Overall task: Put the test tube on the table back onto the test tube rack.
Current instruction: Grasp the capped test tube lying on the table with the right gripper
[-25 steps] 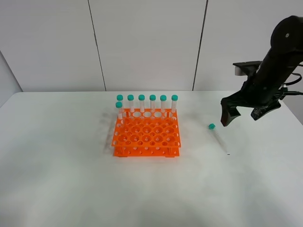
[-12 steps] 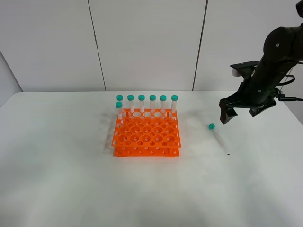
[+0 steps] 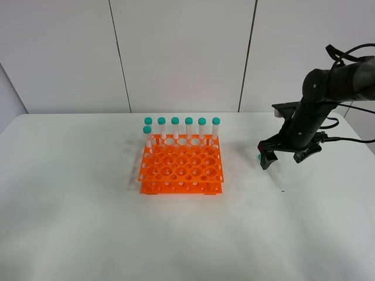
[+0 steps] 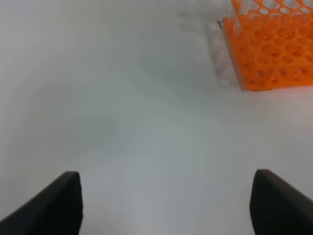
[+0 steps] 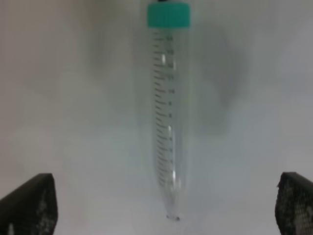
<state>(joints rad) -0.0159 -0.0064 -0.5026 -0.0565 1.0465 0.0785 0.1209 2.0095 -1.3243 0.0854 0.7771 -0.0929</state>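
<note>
The test tube point(image 3: 275, 178) lies flat on the white table point(image 3: 88, 222), right of the orange test tube rack point(image 3: 181, 167). Its teal cap end is mostly hidden behind my right gripper point(image 3: 285, 157). That gripper is open and low over the tube, with a finger on each side. In the right wrist view the tube point(image 5: 167, 112) lies lengthwise between the open fingers, cap point(image 5: 168, 14) at the far end; the gripper point(image 5: 164, 208) is empty. My left gripper point(image 4: 166, 205) is open and empty above bare table, and the rack point(image 4: 269, 44) is well away from it.
Several identical teal-capped tubes point(image 3: 188, 129) stand upright along the rack's back row, with one more point(image 3: 147, 136) at the left of the second row. The rack's other holes are empty. The right arm's cables hang near the table's right edge point(image 3: 351, 126).
My right gripper has moved left and down from above the table's right side to low over the lying tube, now hiding its cap. The tube and rack have not moved.
</note>
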